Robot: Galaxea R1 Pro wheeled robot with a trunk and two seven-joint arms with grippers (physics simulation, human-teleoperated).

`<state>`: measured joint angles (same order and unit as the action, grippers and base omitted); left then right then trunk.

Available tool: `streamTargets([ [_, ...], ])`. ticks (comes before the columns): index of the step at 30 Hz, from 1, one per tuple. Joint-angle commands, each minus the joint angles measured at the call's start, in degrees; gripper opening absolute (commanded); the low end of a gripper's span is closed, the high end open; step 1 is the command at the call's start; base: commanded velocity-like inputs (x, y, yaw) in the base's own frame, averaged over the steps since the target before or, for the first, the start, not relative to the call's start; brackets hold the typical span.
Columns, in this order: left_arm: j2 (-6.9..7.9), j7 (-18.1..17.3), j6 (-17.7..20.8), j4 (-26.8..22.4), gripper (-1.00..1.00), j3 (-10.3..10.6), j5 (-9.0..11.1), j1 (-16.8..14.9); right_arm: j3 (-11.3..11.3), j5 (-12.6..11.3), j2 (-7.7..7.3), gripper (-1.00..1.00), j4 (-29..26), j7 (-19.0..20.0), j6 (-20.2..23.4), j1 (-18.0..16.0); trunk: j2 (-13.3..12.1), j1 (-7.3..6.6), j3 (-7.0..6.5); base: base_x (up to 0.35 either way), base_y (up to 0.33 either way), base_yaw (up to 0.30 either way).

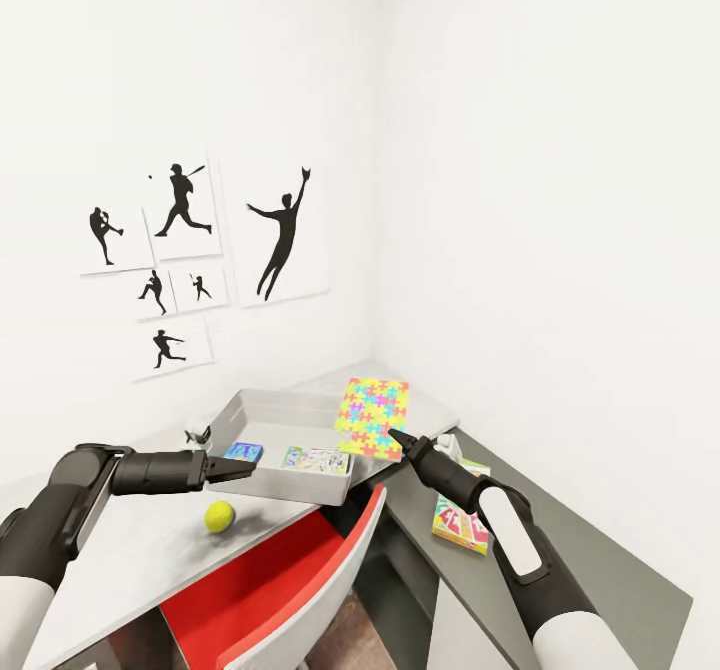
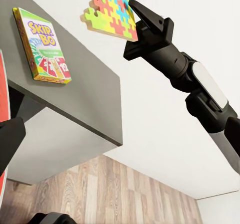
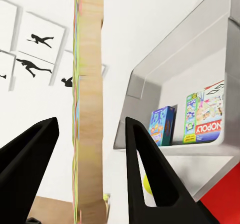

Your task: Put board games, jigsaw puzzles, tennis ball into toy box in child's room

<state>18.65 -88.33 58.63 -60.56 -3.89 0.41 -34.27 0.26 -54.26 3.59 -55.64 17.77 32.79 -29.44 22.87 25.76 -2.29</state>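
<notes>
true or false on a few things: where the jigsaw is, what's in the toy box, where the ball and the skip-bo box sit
1. The right gripper holds the jigsaw puzzle upright beside the toy box. True.
2. The tennis ball lies inside the toy box. False: it sits on the table, in front of the box.
3. Two board games, one blue and a Monopoly box, are in the toy box. True.
4. The Skip-Bo box is in the left gripper. False: it lies on the dark grey desk section.
</notes>
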Motion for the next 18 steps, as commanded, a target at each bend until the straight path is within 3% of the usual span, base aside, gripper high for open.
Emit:
streamTargets([
  [1,0.01,-0.18,0.61,0.00,1.00,0.02,0.03,-0.01,-0.04,-0.21,0.01,-1.00,0.00,0.04,0.26,-0.01,0.04,0.02,0.03,0.000,0.000,0.000],
  [16,0.31,-0.28,0.63,0.11,1.00,-0.11,0.08,-0.01,0.02,-0.32,-0.01,-1.00,-0.34,0.07,0.44,-0.02,0.04,0.02,0.03,0.000,0.000,0.000],
  [18,0.92,-0.37,0.58,0.20,1.00,-0.36,0.10,-0.01,0.27,-0.32,0.05,-1.00,-0.53,-0.26,0.62,-0.04,0.04,0.02,0.03,0.000,0.000,0.000],
])
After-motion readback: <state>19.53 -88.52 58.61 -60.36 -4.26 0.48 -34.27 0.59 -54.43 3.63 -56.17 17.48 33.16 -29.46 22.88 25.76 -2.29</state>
